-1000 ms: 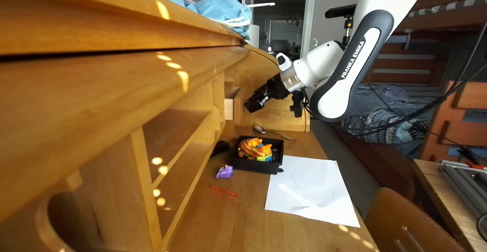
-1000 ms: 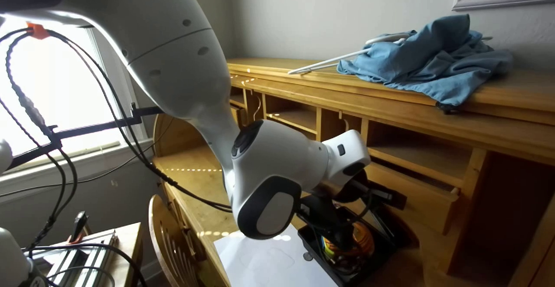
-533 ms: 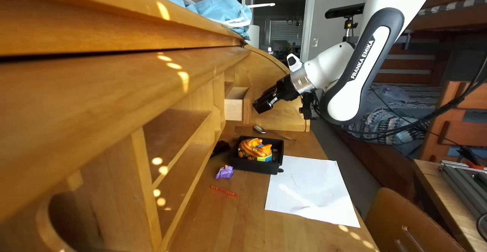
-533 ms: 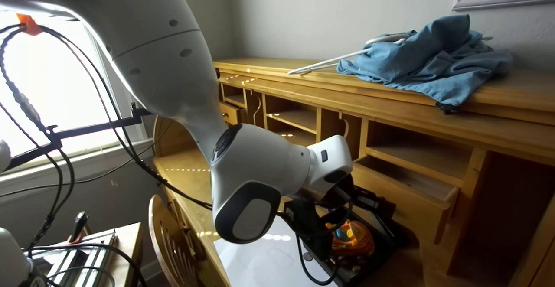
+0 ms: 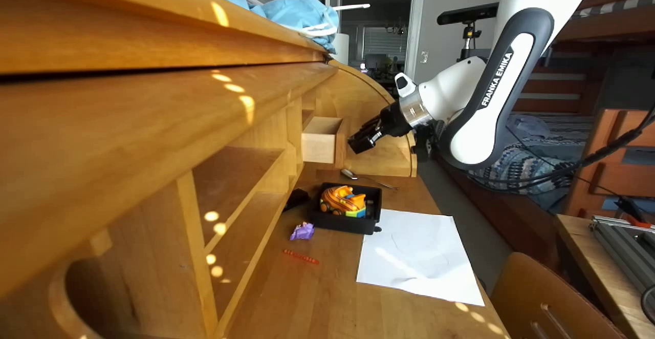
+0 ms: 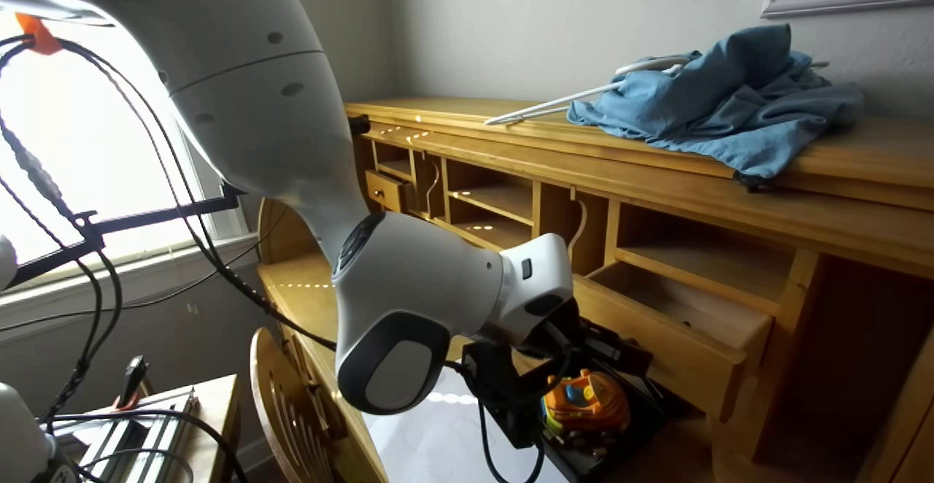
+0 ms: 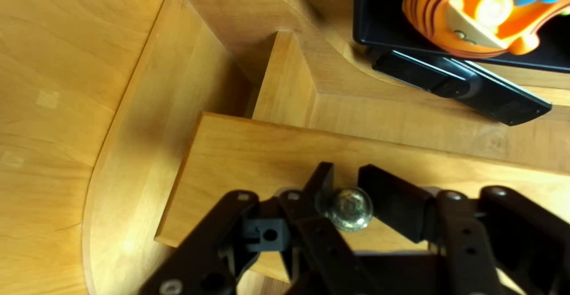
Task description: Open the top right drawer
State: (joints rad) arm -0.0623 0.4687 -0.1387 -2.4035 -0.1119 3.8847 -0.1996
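Note:
The top right drawer, of honey-coloured wood, stands pulled out, its pale box (image 5: 320, 144) showing below a cubby. Its open inside (image 6: 693, 308) also shows in an exterior view. In the wrist view the flat drawer front (image 7: 249, 152) fills the middle, with a round clear glass knob (image 7: 350, 210) on it. My gripper (image 7: 346, 169) has its two black fingers closed on either side of this knob. In both exterior views my gripper (image 5: 359, 142) (image 6: 631, 352) is at the drawer front; the knob is hidden there.
Below lies a black tray (image 5: 335, 221) with an orange toy (image 5: 342, 200). A black remote-like object (image 7: 463, 85) lies beside it. A spoon (image 5: 349, 174) and white paper (image 5: 419, 257) are on the desk. The curved side panel (image 5: 378, 160) rises close to the drawer. Cables (image 6: 211, 249) hang from the arm.
My gripper and arm have moved away from the cubbies. The drawer has come out with the gripper, from slightly open to much farther open, showing more of its inside.

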